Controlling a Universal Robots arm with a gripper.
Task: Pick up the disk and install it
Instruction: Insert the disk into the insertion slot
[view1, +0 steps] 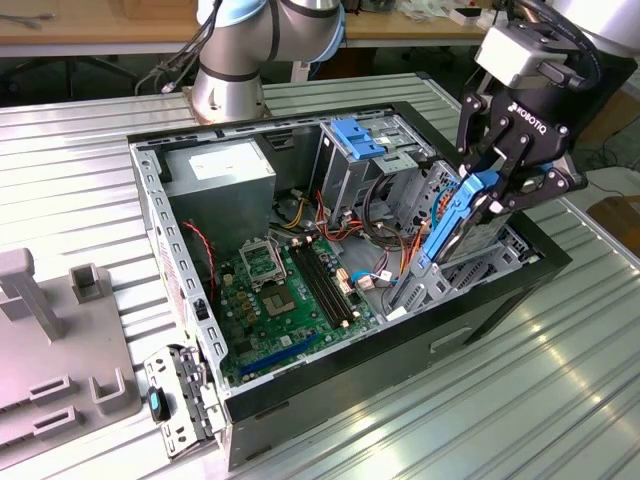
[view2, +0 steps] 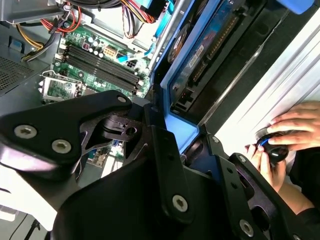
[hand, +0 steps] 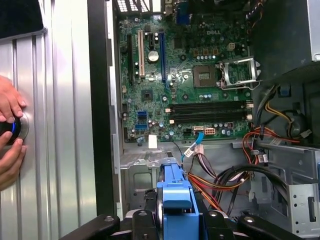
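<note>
The disk (view1: 452, 222), a grey drive in a bright blue caddy rail, hangs steeply tilted over the open computer case (view1: 160, 230) on the exterior view's right. My gripper (view1: 497, 192) is shut on its upper end, with black fingers on both sides. The disk's lower end dips into the case beside the grey drive cage (view1: 420, 185). In the second wrist view the disk (view2: 210, 45) runs away from a black finger (view2: 162, 150). The first wrist view has its blue caddy (hand: 177, 192) end-on above the motherboard (hand: 190, 75).
A fixed blue bracket (view1: 355, 135) tops the drive cage, with cable bundles (view1: 385, 215) beside it. The power supply (view1: 220, 170) fills the far corner. A person's hands (view2: 292, 127) rest on a knob on the ribbed metal table (view1: 540, 390). Grey fixtures (view1: 50, 340) stand at the exterior view's left.
</note>
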